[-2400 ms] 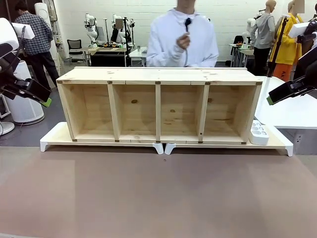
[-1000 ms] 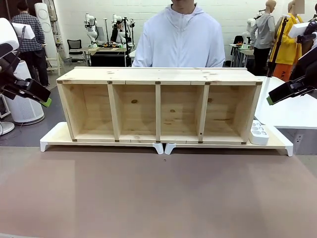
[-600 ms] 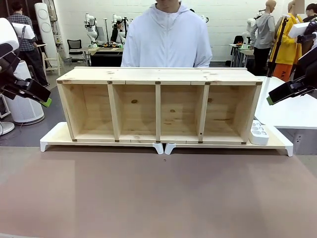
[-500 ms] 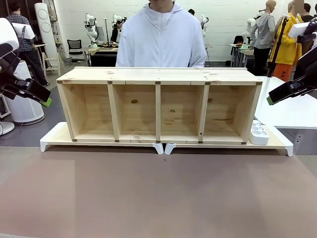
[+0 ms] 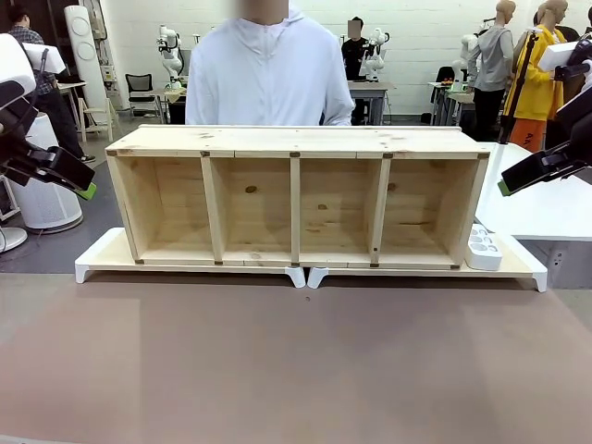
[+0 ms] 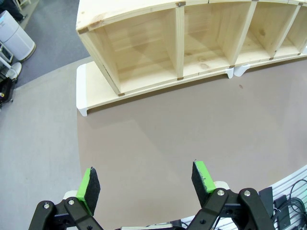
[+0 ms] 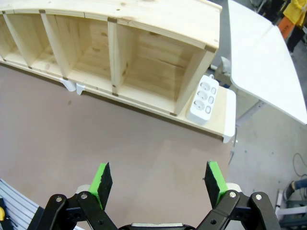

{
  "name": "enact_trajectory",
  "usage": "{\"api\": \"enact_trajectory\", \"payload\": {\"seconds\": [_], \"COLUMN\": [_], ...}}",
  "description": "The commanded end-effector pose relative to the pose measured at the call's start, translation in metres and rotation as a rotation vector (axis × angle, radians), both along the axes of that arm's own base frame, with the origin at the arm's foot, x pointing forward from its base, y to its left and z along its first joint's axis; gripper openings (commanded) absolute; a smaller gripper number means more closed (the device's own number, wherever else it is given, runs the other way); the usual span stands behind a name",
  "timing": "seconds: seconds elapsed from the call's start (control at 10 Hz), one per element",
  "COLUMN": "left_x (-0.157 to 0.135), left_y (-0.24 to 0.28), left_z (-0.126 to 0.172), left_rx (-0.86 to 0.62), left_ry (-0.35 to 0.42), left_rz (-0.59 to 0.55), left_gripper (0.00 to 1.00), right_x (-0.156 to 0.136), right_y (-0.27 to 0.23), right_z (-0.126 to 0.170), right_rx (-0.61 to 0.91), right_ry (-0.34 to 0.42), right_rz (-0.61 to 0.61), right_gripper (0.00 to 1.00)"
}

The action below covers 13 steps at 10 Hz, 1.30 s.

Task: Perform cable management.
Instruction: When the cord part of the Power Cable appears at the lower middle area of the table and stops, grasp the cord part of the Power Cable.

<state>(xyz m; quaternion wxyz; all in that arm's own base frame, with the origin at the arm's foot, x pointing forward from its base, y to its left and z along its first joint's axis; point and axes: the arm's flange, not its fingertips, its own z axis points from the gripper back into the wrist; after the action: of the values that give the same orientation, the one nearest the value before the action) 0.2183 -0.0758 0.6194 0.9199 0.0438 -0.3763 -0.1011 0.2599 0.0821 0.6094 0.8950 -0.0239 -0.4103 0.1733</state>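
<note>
The black cable is hidden; none of it shows on the table or in the shelf. A person in a white hoodie (image 5: 268, 79) stands behind the wooden shelf (image 5: 296, 199), hands out of sight behind it. My left gripper (image 5: 85, 191) hovers off the shelf's left end, and in the left wrist view the left gripper (image 6: 145, 181) is open and empty above the brown table. My right gripper (image 5: 505, 187) hangs off the shelf's right end; the right gripper (image 7: 158, 178) is open and empty too.
The shelf has several open compartments and rests on a white base board (image 5: 102, 259). A small white power strip (image 5: 482, 248) lies on that board by the shelf's right end, also the power strip (image 7: 204, 98). A white side table (image 7: 259, 62) stands to the right.
The person lowered the black plug held at the chest and stepped toward the picture's left behind the shelf. Both arms stayed still.
</note>
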Motion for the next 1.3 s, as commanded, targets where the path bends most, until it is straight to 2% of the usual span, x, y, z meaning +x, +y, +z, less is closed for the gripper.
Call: {"api": "enact_trajectory", "payload": {"seconds": [0.0,1.2], "left_x": [0.002,0.002], "left_y": [-0.0013,-0.0013], "left_z": [0.0005,0.0005], "left_rx": [0.0,0.0], "left_ry": [-0.01,-0.01], "left_rz": [-0.003,-0.003], "left_gripper": [1.0,1.0], "right_x": [0.0006,0.0006], "right_y": [-0.001,-0.001], "right_z": [0.0006,0.0006], "right_rx": [-0.001,-0.001], "right_ry": [-0.005,-0.005], "right_rz": [-0.004,-0.004], "right_gripper": [1.0,1.0]}}
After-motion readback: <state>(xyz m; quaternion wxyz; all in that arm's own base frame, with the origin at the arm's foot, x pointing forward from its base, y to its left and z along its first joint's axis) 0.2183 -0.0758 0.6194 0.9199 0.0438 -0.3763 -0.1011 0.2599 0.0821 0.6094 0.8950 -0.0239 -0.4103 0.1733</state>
